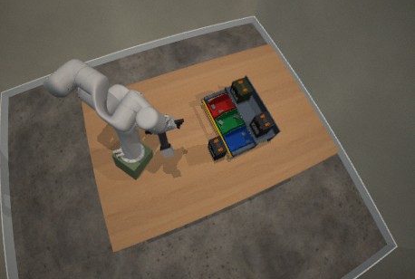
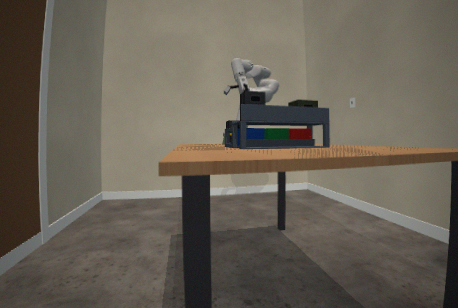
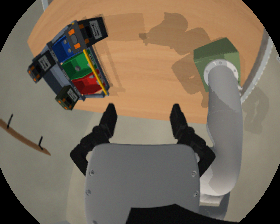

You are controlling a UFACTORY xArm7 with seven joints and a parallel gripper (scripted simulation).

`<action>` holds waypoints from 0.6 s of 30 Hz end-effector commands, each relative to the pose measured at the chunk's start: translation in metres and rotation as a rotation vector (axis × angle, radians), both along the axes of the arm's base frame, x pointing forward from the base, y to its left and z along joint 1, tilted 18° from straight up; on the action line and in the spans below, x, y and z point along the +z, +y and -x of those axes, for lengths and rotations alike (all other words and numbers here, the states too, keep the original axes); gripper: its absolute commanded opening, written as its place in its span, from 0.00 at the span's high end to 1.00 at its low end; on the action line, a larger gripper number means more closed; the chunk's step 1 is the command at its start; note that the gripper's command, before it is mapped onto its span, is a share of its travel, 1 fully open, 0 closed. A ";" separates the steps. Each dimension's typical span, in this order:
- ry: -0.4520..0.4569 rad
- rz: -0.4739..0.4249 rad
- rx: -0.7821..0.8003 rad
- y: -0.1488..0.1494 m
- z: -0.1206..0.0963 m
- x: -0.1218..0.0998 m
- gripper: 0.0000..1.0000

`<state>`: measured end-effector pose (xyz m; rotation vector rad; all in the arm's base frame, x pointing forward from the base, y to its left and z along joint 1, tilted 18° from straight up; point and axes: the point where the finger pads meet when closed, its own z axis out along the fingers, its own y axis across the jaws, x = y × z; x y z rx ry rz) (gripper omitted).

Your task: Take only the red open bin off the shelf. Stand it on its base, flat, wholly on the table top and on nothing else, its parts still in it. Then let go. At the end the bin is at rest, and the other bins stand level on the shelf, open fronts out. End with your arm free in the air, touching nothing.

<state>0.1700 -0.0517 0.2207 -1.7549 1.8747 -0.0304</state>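
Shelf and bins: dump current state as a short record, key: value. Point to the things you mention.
shelf: grey-blue unit (image 2: 285, 114) on the table top
bin row: red bin (image 1: 220, 105) (image 2: 300, 134) (image 3: 87, 84), green bin (image 1: 230, 121) (image 2: 276, 134) (image 3: 77, 65), blue bin (image 1: 238, 139) (image 3: 62, 50), all on the shelf; green in the middle
red bin contents: small grey parts
front: yellow strip (image 1: 210, 114) (image 3: 95, 71) along the bins
dark boxes: two on top of the unit, one beside the blue bin's end
gripper (image 3: 143, 110): open, clear of the bins
task: red bin not yet taken off

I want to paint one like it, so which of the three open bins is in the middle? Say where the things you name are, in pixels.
The green open bin (image 1: 230, 122) (image 2: 276, 134) (image 3: 77, 65), between the red and blue ones.
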 end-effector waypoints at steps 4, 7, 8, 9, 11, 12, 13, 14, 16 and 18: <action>0.026 -0.054 -0.132 -0.001 -0.001 0.001 0.00; 0.026 -0.054 -0.132 -0.001 -0.001 0.001 0.00; 0.026 -0.054 -0.132 -0.001 -0.001 0.001 0.00; 0.026 -0.054 -0.132 -0.001 -0.001 0.001 0.00; 0.026 -0.054 -0.132 -0.001 -0.001 0.001 0.00; 0.035 -0.075 -0.176 -0.001 -0.001 0.002 0.00; 0.045 -0.097 -0.223 -0.001 -0.001 0.002 0.00; 0.054 -0.118 -0.269 -0.001 -0.001 0.002 0.00; 0.074 -0.161 -0.362 -0.001 -0.001 0.002 0.00; 0.074 -0.161 -0.362 -0.001 -0.001 0.002 0.00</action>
